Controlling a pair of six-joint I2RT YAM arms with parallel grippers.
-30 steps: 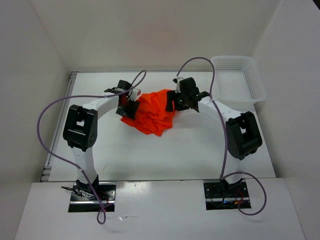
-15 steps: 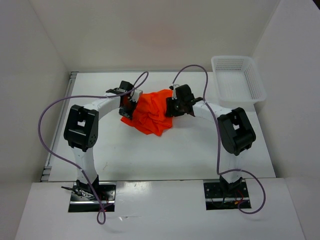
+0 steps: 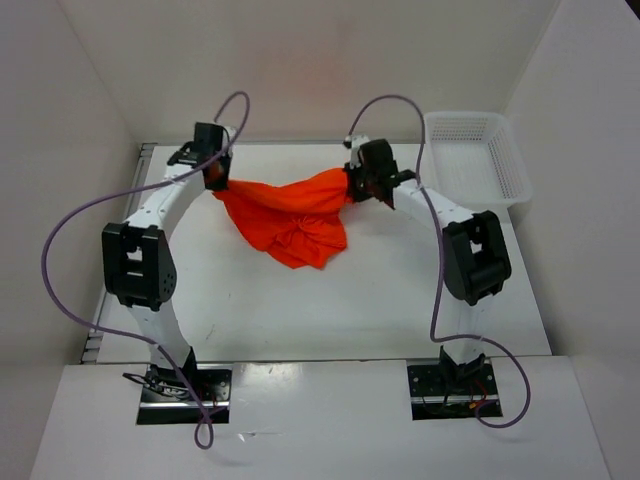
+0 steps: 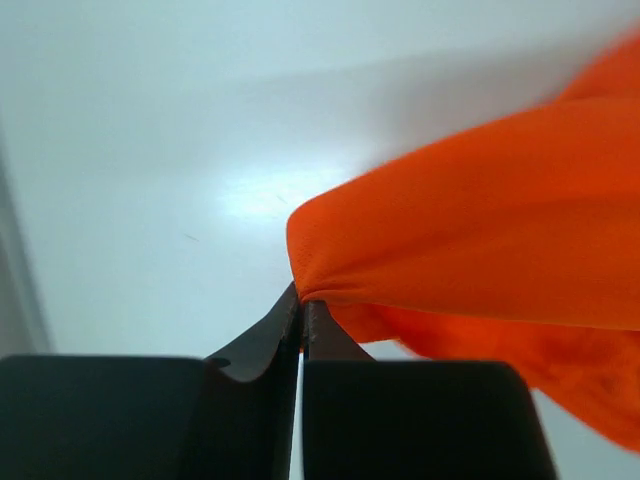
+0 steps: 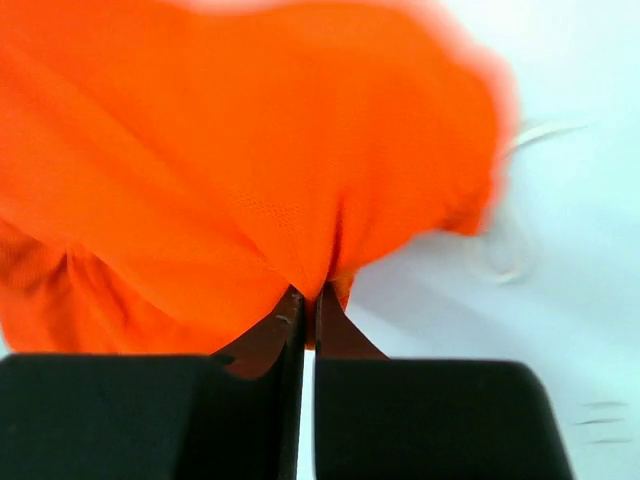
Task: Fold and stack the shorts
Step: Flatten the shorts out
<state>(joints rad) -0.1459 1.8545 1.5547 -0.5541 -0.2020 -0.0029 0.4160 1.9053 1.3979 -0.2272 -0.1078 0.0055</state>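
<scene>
– Two pinches are carrying everything right now. The left gripper (image 3: pixel 214 178) is clamping one end of the shorts (image 3: pixel 290 215), and the right gripper (image 3: pixel 357 184) is clamping the other.

– Are you reading both as closed on cloth?

– Yes. From the left wrist, the black fingers are pressing together with a tuck of orange fabric (image 4: pixel 470 240) bunching out of the tips. The right wrist view is showing the same thing, with the fabric (image 5: pixel 230 150) fanning up and away from a closed pinch.

– Where is the garment sitting?

– Over the far half of the table (image 3: pixel 300 320). Its upper edge is stretching between the two grippers, and the rest is sagging in a crumpled point toward the near side, seemingly resting on the surface. The white basket (image 3: pixel 500 150) is standing well apart at the far right.

– So which way is the long axis running?

– Left to right, from one pinch to the other. The cloth is lying to the right of the left gripper and to the left of the right one, so neither arm is nearer; each is holding its own end.

– What is the next move depending on?

– On that shared line, I am guessing. The edge is dipping in the middle, not lying straight, so the arms are likely needing to draw it taut and level before laying it down flat for a fold. Uneven pulling is risking a slipped corner.
</scene>
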